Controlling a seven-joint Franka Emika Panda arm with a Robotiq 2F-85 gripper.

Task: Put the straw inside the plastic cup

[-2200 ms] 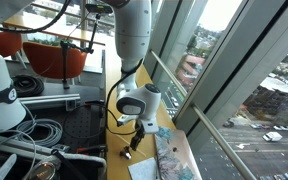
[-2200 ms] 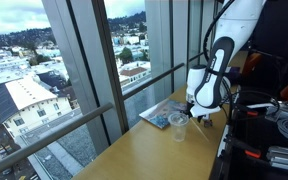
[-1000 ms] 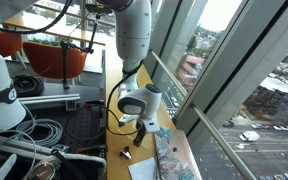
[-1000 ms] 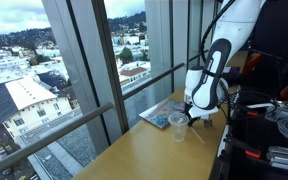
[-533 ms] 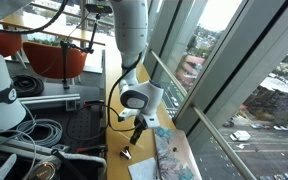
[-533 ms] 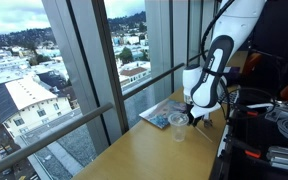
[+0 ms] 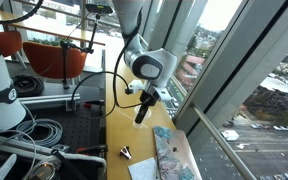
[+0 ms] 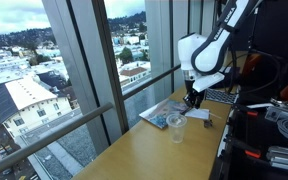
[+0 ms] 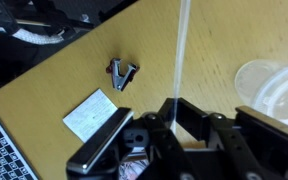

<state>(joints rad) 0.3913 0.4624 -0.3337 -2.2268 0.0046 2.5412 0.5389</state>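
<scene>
The straw [image 9: 182,50] is showing pale white, the plastic cup [image 9: 276,92] clear, the hand [image 9: 174,112] black; the surface [image 9: 54,75] is showing tan wood grain.

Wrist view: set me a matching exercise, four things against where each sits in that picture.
Things
1. thin pale straw
2. clear plastic cup
3. small dark metal clip
4. white paper card

Places
A. at the right edge of the picture
B. below and left of the clip
C. running up from between the jaws
D. left of the straw, above the card

Pairs: 1-C, 2-A, 3-D, 4-B
</scene>
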